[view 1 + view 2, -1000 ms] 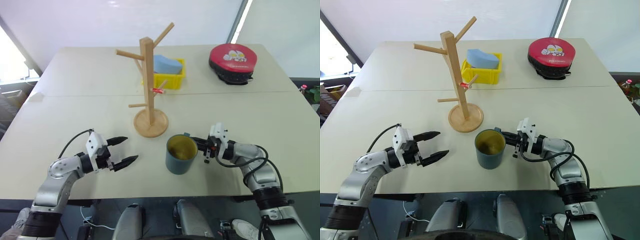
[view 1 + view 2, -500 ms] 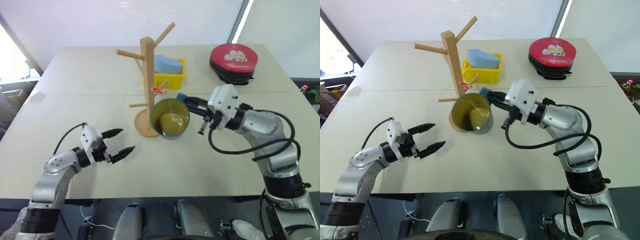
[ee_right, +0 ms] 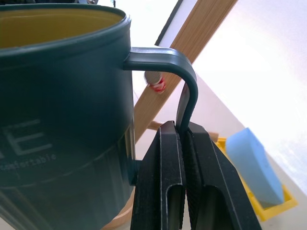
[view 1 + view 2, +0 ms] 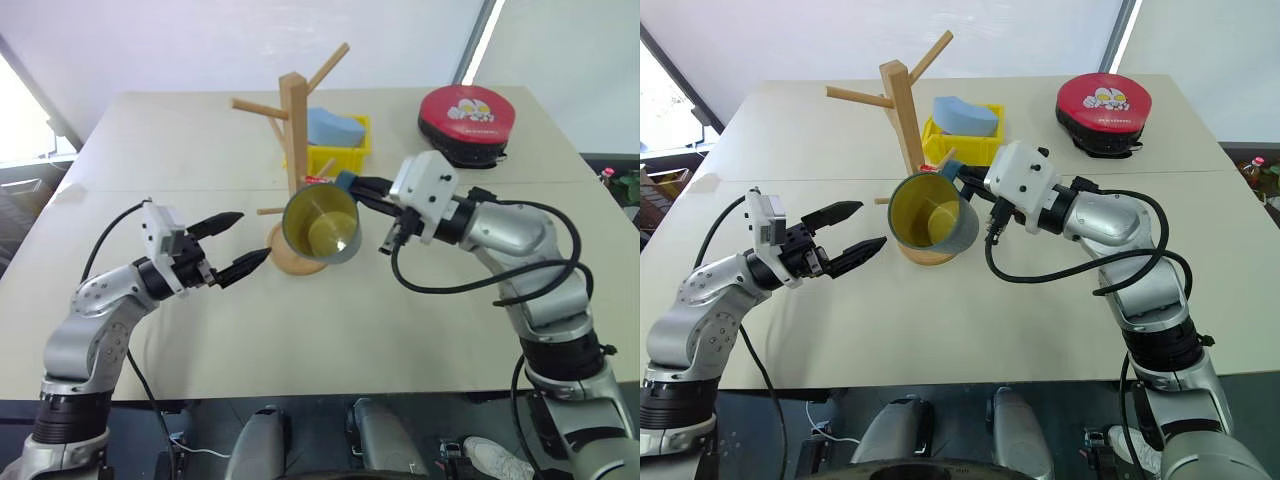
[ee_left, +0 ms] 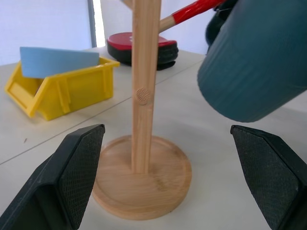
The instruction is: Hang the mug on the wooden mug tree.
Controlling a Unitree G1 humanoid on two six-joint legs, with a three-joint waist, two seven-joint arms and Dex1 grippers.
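Right wrist view: right end effector [image 3: 183, 136] pinches the mug [image 4: 320, 224] handle — wooden mug tree [image 4: 296, 165] just behind, perhaps touching.

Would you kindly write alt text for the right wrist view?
The right gripper, fingers shut, pinches the handle of the mug, lifted with its yellowish inside showing. Behind it stand the wooden mug tree and a yellow bin holding a blue block.

Place: looked like a robot test lab or demo room | Evidence: broad pale surface [image 4: 420, 330] made of two tables pushed together, seam visible | plain white wall panels behind | loose props laid out: yellow bin [image 4: 340, 155] holding a blue block [image 4: 330, 126], red round case [image 4: 463, 120], wooden mug tree [image 4: 296, 165] | no household furnishings seen
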